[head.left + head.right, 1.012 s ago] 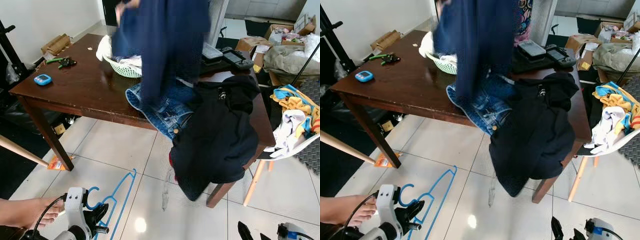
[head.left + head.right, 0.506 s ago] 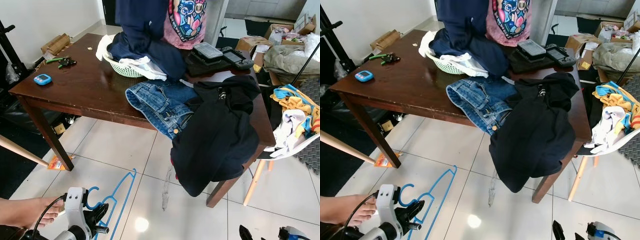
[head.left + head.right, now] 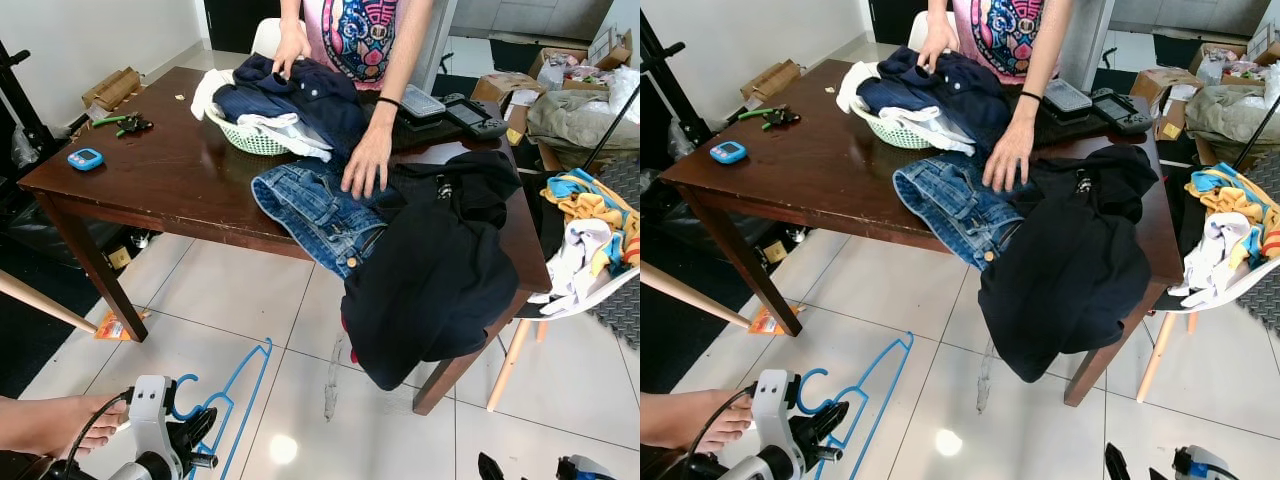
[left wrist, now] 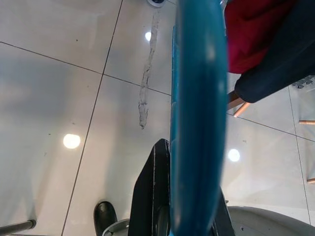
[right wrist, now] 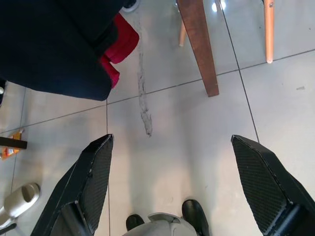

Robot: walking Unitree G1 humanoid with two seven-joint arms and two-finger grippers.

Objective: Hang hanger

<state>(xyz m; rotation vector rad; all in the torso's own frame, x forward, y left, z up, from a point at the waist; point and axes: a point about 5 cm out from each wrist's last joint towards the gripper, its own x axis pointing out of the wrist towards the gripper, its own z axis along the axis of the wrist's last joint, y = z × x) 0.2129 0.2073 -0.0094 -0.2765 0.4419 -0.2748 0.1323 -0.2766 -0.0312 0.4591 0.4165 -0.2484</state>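
left gripper [image 3: 200, 440] clamped on blue hanger [image 3: 235, 405], right gripper [image 5: 182, 172] spread wide

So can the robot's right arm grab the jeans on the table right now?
Probably not. The right gripper hangs open low over the floor, while the jeans lie up on the table with a person's hand resting on them.

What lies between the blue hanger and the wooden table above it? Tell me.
Bare white tiled floor, as the left eye view shows. The left gripper holds the blue hanger low, and the wooden table stands ahead of it.
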